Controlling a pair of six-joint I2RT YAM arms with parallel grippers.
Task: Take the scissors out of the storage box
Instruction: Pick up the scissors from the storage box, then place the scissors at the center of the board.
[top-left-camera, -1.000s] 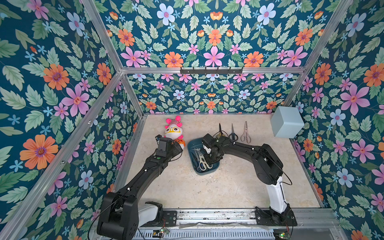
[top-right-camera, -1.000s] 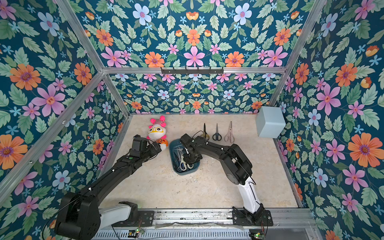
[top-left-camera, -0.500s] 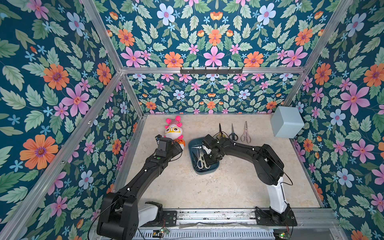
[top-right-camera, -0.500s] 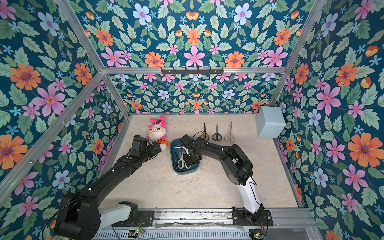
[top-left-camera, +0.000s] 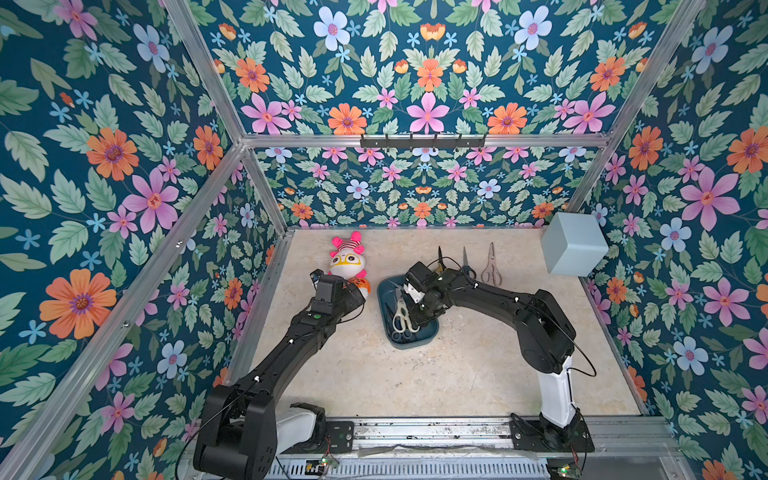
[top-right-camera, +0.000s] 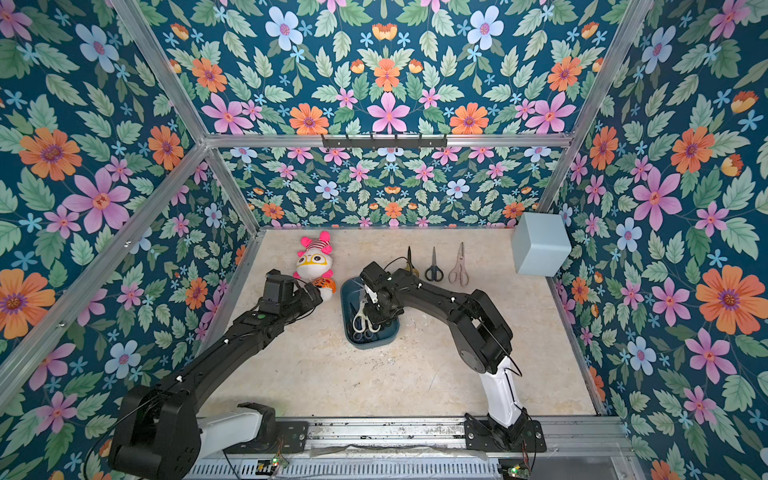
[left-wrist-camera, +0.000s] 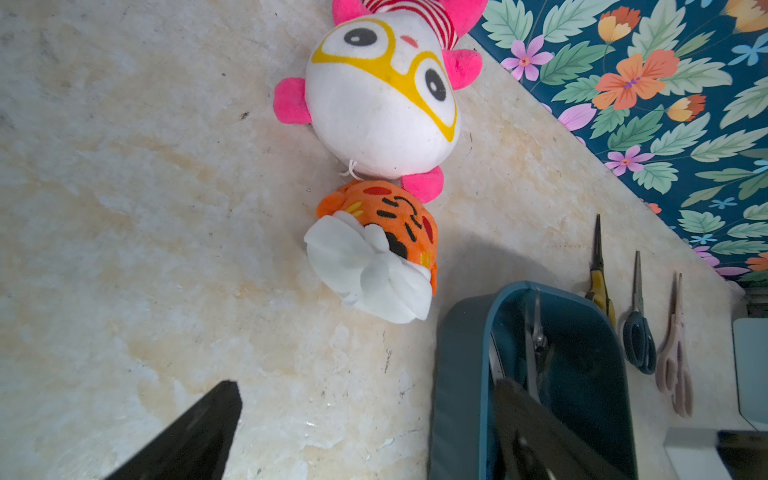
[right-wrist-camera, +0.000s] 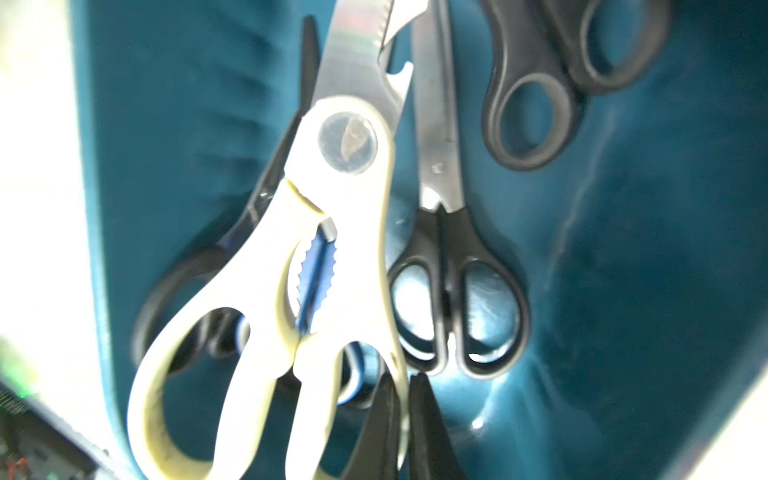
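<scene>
Your right fingers (right-wrist-camera: 417, 415) pinch the cream scissors (right-wrist-camera: 345, 137) by the near handle loop; blades run far along the storage box (right-wrist-camera: 665, 270). Left fingers (left-wrist-camera: 199, 436) gape, empty.

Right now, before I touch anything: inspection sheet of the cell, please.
Surface: beige stone-look tabletop, small dark marks.
Job's things: teal box holds cream scissors on top of black scissors. Yellow-black scissors, navy scissors and pink scissors lie in a row on the table behind it.
Clutter: white-and-pink plush, orange plush, pale cube by the wall.
Grippers: left gripper open, holding nothing, beside the box. Right gripper shut on the cream handle, inside the box.
Cables: thin black cable loops off the right arm's elbow.
Surroundings: floral walls, metal frame, black hook rail.
</scene>
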